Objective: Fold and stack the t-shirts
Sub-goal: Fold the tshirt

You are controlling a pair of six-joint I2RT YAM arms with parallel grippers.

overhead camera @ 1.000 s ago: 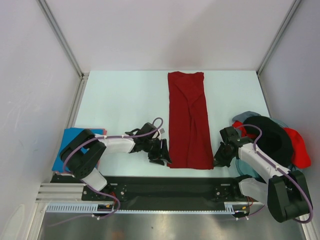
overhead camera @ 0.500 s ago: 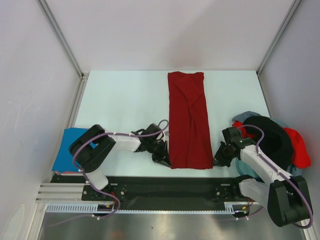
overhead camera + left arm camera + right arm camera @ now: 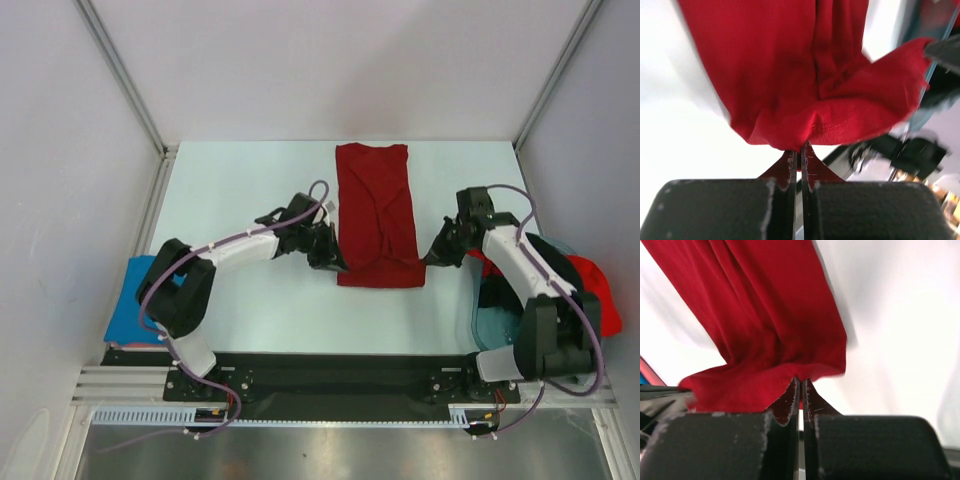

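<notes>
A dark red t-shirt (image 3: pixel 375 215) lies as a long narrow strip down the middle of the white table (image 3: pixel 240 190). Its near hem is raised and drawn toward the back. My left gripper (image 3: pixel 335 263) is shut on the near left corner of that hem, and my right gripper (image 3: pixel 432 258) is shut on the near right corner. The left wrist view has the red cloth (image 3: pixel 790 75) pinched at my left gripper (image 3: pixel 800 146). In the right wrist view the cloth (image 3: pixel 765 315) bunches at my right gripper (image 3: pixel 801 381).
A bright blue t-shirt (image 3: pixel 125 305) lies folded at the table's near left edge. A heap of t-shirts sits at the right edge behind the right arm: a brighter red one (image 3: pixel 592 285), a black one (image 3: pixel 497 295), and pale grey-blue cloth (image 3: pixel 492 328).
The left gripper closed on the hem's left corner. Both grippers then moved away from the near edge toward the back, carrying the dark red shirt's near hem with them.
</notes>
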